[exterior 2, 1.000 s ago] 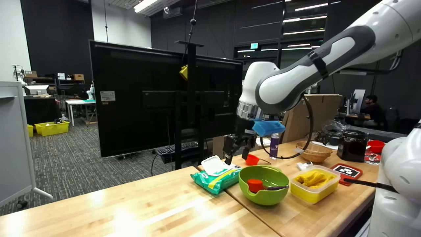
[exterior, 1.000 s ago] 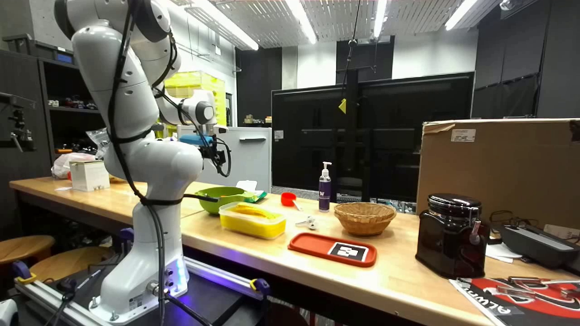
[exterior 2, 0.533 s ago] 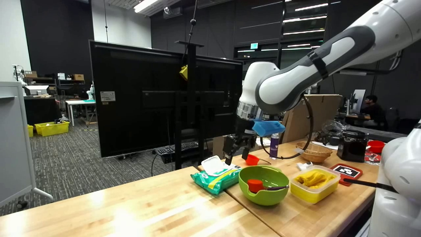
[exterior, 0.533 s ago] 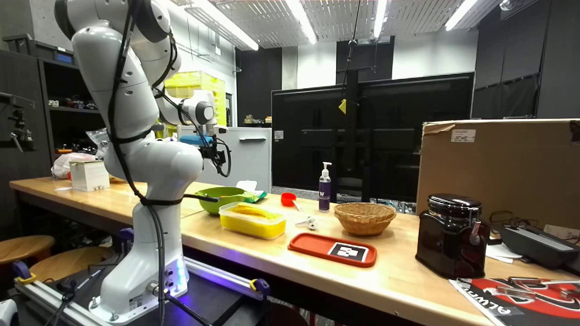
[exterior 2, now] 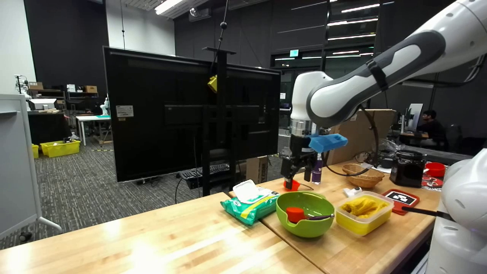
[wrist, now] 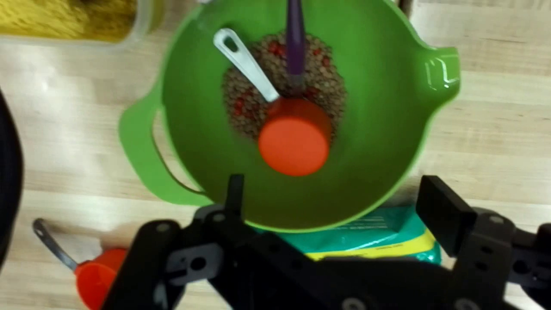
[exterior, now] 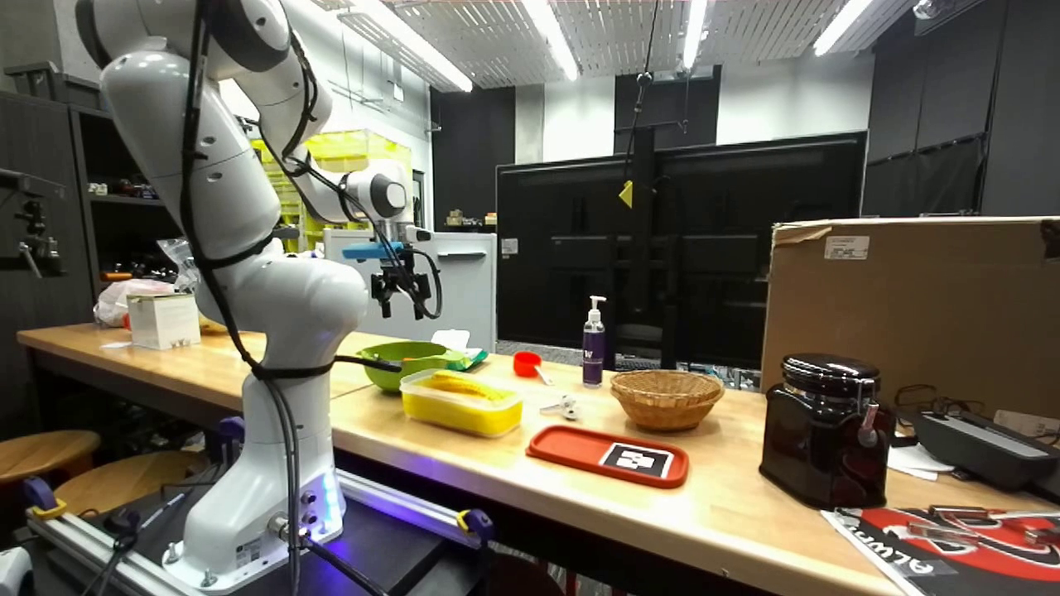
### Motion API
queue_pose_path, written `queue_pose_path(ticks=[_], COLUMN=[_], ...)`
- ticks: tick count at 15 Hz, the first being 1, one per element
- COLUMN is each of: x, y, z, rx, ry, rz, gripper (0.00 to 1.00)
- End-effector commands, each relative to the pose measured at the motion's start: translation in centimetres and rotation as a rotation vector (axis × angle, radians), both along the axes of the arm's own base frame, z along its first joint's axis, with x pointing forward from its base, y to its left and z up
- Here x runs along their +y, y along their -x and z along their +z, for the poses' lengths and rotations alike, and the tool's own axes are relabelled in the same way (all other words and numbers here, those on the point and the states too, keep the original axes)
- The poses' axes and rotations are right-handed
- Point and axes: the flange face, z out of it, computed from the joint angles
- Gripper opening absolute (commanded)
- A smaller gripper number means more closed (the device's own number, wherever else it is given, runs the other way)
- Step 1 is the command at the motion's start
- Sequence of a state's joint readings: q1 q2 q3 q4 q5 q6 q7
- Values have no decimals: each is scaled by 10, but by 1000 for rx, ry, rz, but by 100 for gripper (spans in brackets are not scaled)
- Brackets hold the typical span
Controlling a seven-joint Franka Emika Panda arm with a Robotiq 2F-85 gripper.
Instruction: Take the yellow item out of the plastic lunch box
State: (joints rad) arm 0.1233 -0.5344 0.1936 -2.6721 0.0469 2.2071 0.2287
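One yellow item point(exterior 2: 363, 208), likely soft, light: we'd pinch its hump; gripper point(exterior 2: 298, 180) spread, left of lunch box point(exterior 2: 359, 227) in both exterior views.

In an exterior view, you have the item point(exterior 2: 363, 207) in the lunch box point(exterior 2: 355, 227), a bowl point(exterior 2: 304, 230) left of it with a measuring cup point(exterior 2: 294, 214) inside, a wipes pack point(exterior 2: 249, 210) left of that, a tray point(exterior 2: 397, 207) behind at right, and a basket point(exterior 2: 366, 181) farther back.

The lunch box point(exterior 2: 362, 227) is plastic; the table point(exterior 2: 163, 232), wood (glossy).
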Motion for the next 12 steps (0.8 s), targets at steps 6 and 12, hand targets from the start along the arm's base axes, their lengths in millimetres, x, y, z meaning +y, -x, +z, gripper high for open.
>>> queue_pose_path(ticks=[6,12], x=[-119,-176], y=[64,74], z=[11,23], rx=[157,168], ry=[97,87], rz=[-162,-170], gripper=[100,100])
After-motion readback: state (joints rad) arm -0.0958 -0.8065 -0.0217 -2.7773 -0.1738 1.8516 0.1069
